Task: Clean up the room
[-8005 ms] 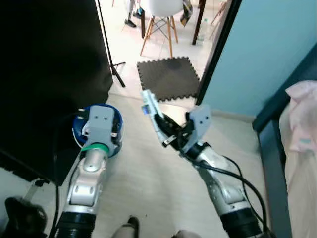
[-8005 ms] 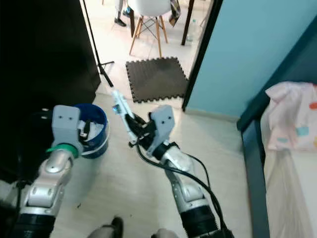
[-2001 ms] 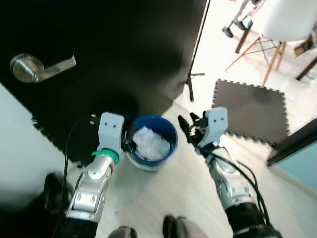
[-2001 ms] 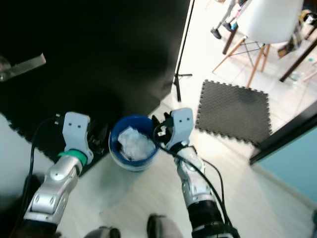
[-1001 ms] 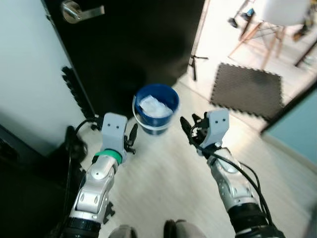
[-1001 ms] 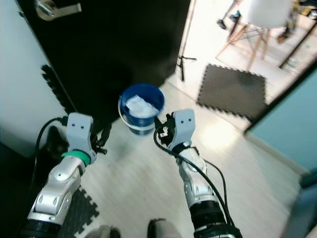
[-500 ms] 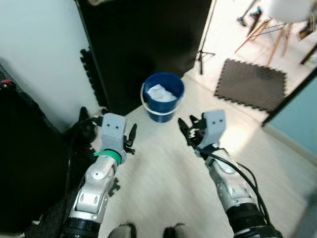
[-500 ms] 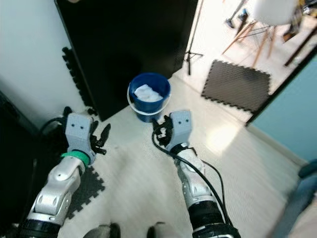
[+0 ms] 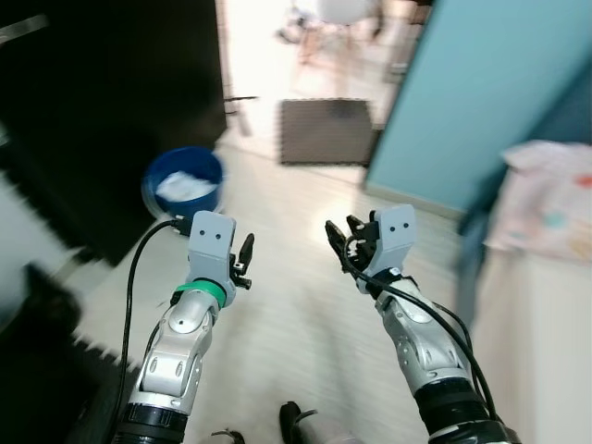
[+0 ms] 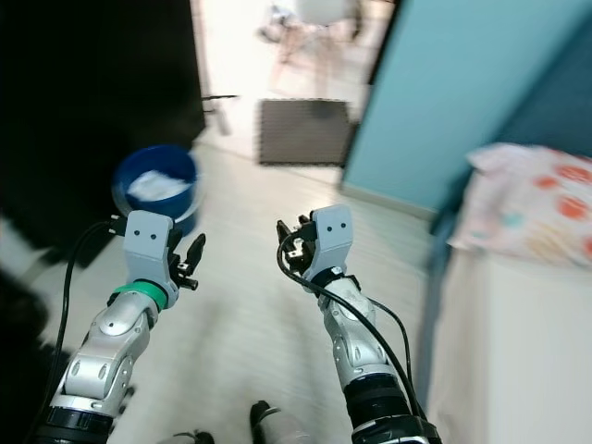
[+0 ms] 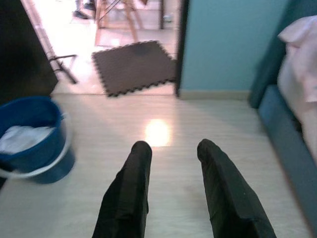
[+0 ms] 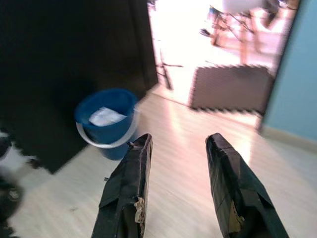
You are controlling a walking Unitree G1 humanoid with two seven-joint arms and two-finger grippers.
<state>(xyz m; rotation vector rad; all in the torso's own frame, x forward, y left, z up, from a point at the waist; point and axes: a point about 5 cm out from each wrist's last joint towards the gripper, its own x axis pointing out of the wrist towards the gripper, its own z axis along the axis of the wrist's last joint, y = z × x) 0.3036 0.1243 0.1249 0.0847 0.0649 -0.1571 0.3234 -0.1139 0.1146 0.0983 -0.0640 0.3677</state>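
1. The left gripper is hovering above the pale floor, its fingers spread with nothing between them.
2. The right gripper is hovering beside it, fingers likewise spread and bare.
3. The blue bucket is standing on the floor against the black door, holding crumpled white trash.
4. A dark foam mat is lying in the doorway.

dark foam mat, teal wall, black door

Readable text, labels, brands, numbers, signs: none. Blue bucket: plain, no lettering that can be made out. Dark floor mat: unmarked. Bedding: coloured pattern only, blurred.
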